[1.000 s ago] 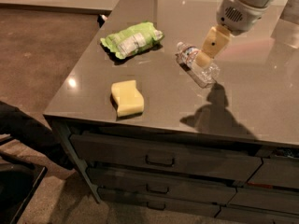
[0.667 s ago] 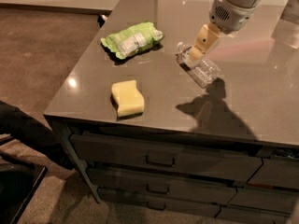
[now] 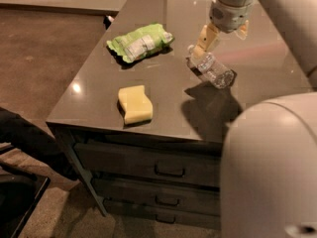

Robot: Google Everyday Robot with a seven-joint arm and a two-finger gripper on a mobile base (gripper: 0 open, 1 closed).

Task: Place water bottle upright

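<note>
The water bottle (image 3: pixel 214 70) is a small clear ribbed bottle lying on its side on the grey table top (image 3: pixel 163 98). Its white cap end points to the back left and its base to the front right. My gripper (image 3: pixel 223 35) hangs just above the bottle's cap end. It is open, with one tan finger (image 3: pixel 205 38) down by the cap and the other finger (image 3: pixel 242 30) off to the right. It holds nothing.
A green snack bag (image 3: pixel 140 41) lies at the back left of the table. A yellow sponge (image 3: pixel 134 103) lies near the front edge. Drawers (image 3: pixel 168 170) sit below the top. My arm's pale body (image 3: pixel 270 167) fills the lower right of the view.
The gripper has shifted left and a little back over the bottle's cap end. The bottle still lies on its side. My arm's body now fills the lower right foreground.
</note>
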